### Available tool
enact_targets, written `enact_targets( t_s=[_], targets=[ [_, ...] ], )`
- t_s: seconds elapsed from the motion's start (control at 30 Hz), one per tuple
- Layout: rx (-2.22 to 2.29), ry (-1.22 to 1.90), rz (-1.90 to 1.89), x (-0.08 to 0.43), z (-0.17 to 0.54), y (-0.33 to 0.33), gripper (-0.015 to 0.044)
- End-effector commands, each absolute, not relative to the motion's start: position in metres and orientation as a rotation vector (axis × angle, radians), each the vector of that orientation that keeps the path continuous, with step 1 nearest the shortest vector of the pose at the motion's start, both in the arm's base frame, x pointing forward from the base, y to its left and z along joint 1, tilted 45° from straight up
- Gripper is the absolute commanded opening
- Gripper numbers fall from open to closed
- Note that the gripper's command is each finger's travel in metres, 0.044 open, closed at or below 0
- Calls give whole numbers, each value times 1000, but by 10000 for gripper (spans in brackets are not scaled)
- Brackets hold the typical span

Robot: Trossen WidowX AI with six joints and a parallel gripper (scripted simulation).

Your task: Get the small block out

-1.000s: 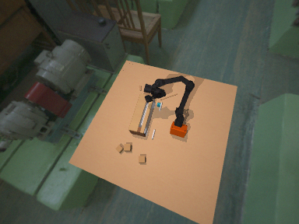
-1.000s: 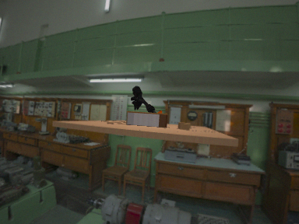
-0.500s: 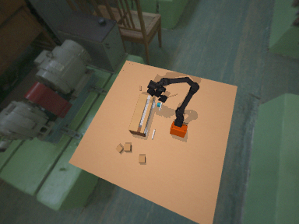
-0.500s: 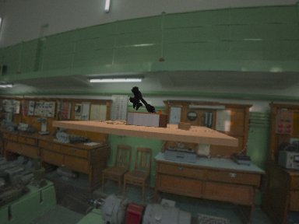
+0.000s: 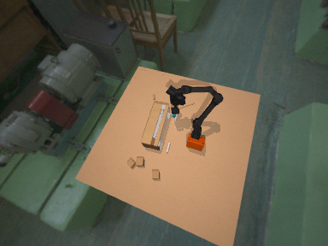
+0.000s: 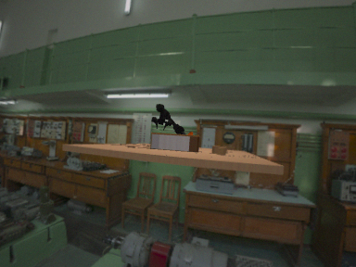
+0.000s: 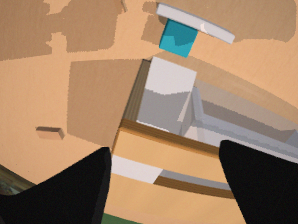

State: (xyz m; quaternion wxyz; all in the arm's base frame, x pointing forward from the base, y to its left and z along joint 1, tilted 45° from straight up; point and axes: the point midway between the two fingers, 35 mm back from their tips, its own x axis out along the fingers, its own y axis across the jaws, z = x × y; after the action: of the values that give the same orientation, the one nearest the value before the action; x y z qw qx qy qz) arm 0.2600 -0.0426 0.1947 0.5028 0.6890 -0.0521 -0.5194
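Note:
The small teal block (image 5: 174, 115) (image 7: 178, 38) lies on the table (image 5: 205, 188) outside the box, just off its front near one end. It lies against a short white strip (image 7: 212, 31). The box (image 5: 151, 128) (image 6: 173, 143) (image 7: 175, 150) stands upright, with a wooden top, white parts inside and a clear front. My gripper (image 5: 172, 101) (image 6: 160, 124) (image 7: 166, 152) is open with nothing between its fingers. It is raised above the table near that end of the box; in the wrist view the box top shows between and beyond the fingers. The block is hidden in the exterior view.
Three wooden blocks (image 5: 131, 162) (image 5: 140, 161) (image 5: 155, 174) lie beyond the box's other end. Another white strip (image 5: 168, 148) lies in front of the box. A thin wooden stick (image 5: 187, 105) lies near the teal block. A small wooden piece (image 5: 154, 96) (image 7: 50, 133) lies past the near end.

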Motion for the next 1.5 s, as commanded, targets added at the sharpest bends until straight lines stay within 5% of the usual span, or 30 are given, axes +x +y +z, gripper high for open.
enact_targets(
  t_s=[0.0, 1.47],
  targets=[
    [2006, -343, -1255, 253, 193, -45, 285],
    [2004, -347, -1252, 267, 107, -131, 285]
  ],
)
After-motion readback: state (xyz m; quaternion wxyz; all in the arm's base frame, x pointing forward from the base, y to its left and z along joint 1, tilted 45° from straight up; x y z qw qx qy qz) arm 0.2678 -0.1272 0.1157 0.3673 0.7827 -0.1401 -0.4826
